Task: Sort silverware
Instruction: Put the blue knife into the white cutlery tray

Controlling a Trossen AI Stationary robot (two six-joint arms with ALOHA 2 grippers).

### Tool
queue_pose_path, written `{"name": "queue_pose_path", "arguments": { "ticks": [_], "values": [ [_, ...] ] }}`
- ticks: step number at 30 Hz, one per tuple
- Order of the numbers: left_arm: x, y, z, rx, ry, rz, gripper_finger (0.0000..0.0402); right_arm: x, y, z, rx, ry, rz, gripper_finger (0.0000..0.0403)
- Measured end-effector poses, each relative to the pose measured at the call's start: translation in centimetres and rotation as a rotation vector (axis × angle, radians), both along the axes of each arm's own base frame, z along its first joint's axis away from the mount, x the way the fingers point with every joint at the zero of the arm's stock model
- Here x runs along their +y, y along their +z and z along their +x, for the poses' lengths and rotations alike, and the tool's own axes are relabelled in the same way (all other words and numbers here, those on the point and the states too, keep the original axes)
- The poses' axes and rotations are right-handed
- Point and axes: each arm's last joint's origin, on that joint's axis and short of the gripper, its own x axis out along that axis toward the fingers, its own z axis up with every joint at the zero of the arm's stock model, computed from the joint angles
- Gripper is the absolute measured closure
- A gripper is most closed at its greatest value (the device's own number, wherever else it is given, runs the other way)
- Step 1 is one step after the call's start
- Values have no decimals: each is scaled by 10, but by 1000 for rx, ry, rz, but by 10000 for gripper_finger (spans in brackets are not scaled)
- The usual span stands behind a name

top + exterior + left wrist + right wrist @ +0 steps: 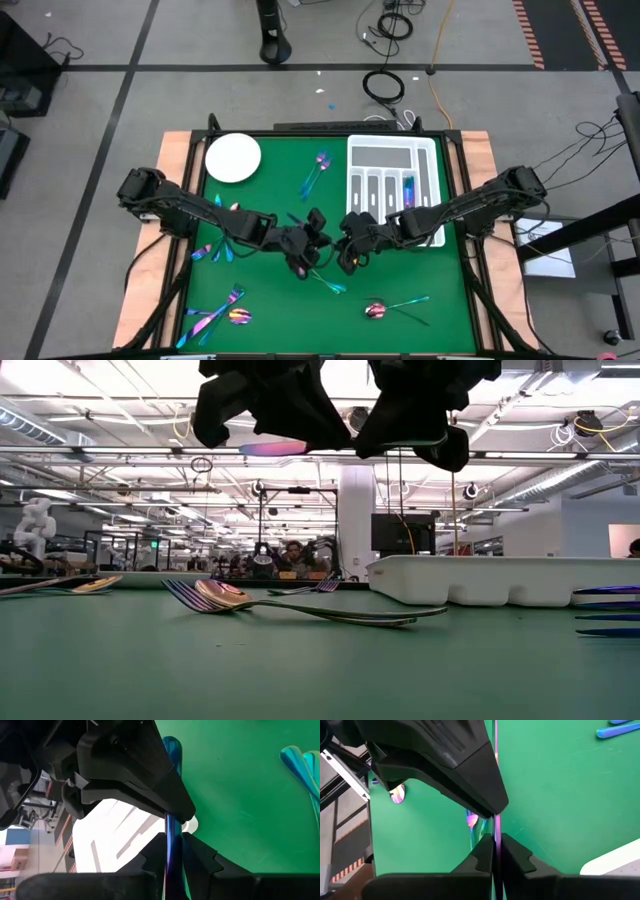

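A slim iridescent piece of silverware [171, 780] is held above the middle of the green mat, with my left gripper [312, 248] and my right gripper [345, 245] both shut on it, tip to tip. In the low view it shows as a pink-blue strip [275, 448] under the two dark grippers. More silverware lies flat on the mat: a pair [318, 172] near the far side, pieces [212, 250] at the left, a group [215, 318] at the near left, a spoon [378, 310] and a teal piece [328, 283] near the front. My left gripper pinches the slim shaft [171, 851] between its two fingers, which lie along the shaft. The piece runs on past them to a rounded blue end [172, 745], lifted clear of the mat. My right gripper pinches the same piece between its two fingers, seen edge-on as a thin pink line [496, 839]. Its hold lies right beside the left gripper's fingertips [492, 810]. The piece runs straight out past the fingers, clear of the mat.
A white compartmented tray [392, 150] stands at the far right with a blue piece [408, 190] in one slot. A round white plate [233, 158] sits at the far left. Wooden borders frame the mat, and cables lie on the floor beyond.
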Motion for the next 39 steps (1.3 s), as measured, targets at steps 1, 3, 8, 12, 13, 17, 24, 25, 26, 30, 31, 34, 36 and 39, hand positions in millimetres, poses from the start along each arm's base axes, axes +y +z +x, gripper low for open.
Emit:
{"name": "queue_pose_path", "arguments": {
  "ticks": [1, 3, 8, 12, 13, 17, 24, 25, 26, 30, 31, 34, 36, 39],
  "values": [
    [1, 0, 0, 0, 4, 1, 339, 0, 0, 0, 5, -3, -4, 398],
    [2, 0, 0, -6, 31, 17, 330, -2, -3, -3, 35, -24, -30, 399],
    [1, 3, -2, -5, 43, -94, 305, -10, -15, -18, 217, -139, -149, 401],
    [13, 8, -14, 20, 77, -200, 298, -13, -14, -31, 255, -198, -188, 401],
    [18, 6, -20, 28, 101, -216, 298, -13, -11, -35, 243, -209, -192, 401],
    [37, 8, -49, 8, 181, -324, 298, -18, -10, -65, 239, -278, -200, 402],
    [52, 12, -104, -279, 135, -584, 298, -37, -35, -129, 141, -527, -71, 402],
    [53, 11, -111, -337, 119, -617, 298, -39, -40, -133, 111, -564, -50, 402],
    [53, 10, -116, -410, 90, -655, 298, -41, -43, -137, 83, -590, -28, 402],
    [54, -1, -135, -655, -78, -794, 297, -45, -54, -146, 68, -665, -19, 403],
    [54, -5, -139, -703, -114, -808, 297, -45, -54, -147, 75, -677, -18, 403],
    [58, -9, -151, -833, -158, -828, 297, -46, -56, -150, 86, -733, 2, 403],
    [61, -9, -156, -892, -163, -859, 297, -48, -58, -155, 128, -768, 9, 403],
    [63, -10, -156, -882, -139, -913, 297, -50, -61, -163, 173, -835, 13, 403]
  ]
}}
